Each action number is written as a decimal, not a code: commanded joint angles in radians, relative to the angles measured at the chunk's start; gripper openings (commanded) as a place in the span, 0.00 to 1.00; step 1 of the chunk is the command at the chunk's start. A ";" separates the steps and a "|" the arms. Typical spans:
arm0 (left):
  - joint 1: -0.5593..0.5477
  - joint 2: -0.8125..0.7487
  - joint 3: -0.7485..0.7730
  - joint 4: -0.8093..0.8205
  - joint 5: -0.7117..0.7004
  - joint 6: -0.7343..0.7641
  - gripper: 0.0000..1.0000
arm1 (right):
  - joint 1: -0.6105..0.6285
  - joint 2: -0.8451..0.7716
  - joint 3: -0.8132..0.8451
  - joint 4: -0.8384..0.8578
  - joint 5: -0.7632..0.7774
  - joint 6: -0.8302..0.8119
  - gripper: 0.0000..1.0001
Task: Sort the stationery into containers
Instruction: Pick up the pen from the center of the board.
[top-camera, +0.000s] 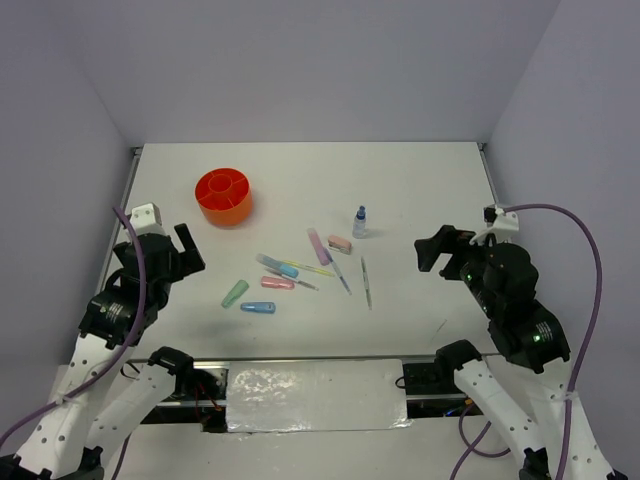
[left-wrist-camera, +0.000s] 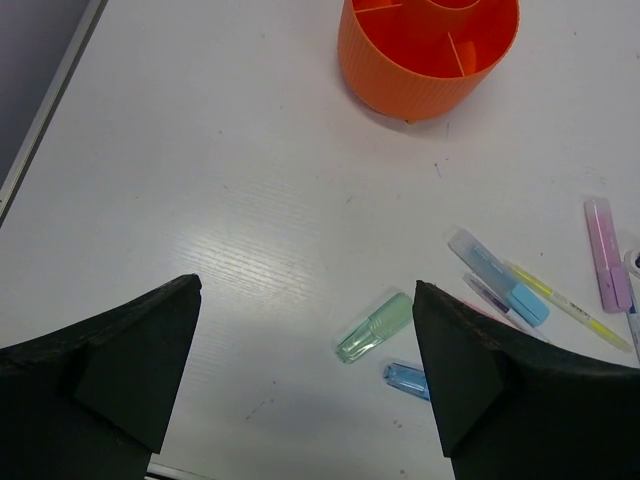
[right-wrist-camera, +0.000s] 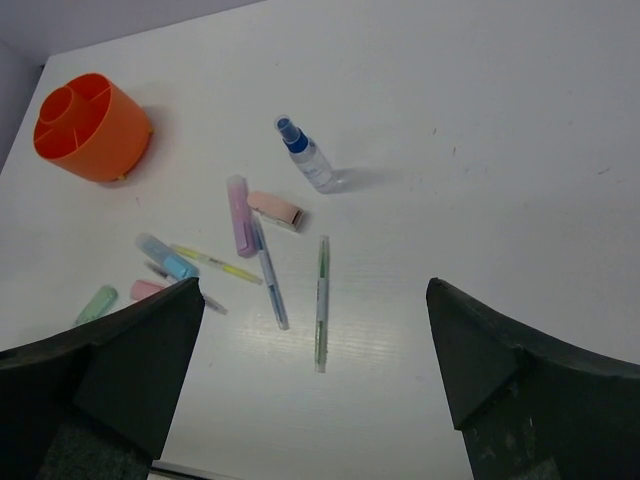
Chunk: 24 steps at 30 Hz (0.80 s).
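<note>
The round orange organizer stands at the back left; it also shows in the left wrist view. The stationery lies loose mid-table: a green marker, a blue marker, a pink marker, a purple marker, a pink eraser, a blue-capped bottle and thin pens. My left gripper is open and empty, hovering left of the green marker. My right gripper is open and empty, right of the green pen.
Metal rails run along the table's left edge and right edge. A silver taped plate lies between the arm bases at the near edge. Grey walls enclose the table.
</note>
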 joint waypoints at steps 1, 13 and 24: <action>0.017 0.007 0.012 0.032 0.008 0.004 0.99 | -0.003 0.044 -0.014 0.033 -0.043 -0.020 1.00; 0.037 0.017 0.004 0.050 0.056 0.021 0.99 | 0.321 0.580 -0.099 0.150 0.141 0.120 0.86; 0.037 0.020 0.003 0.058 0.084 0.032 0.99 | 0.336 0.947 -0.126 0.321 0.083 0.120 0.52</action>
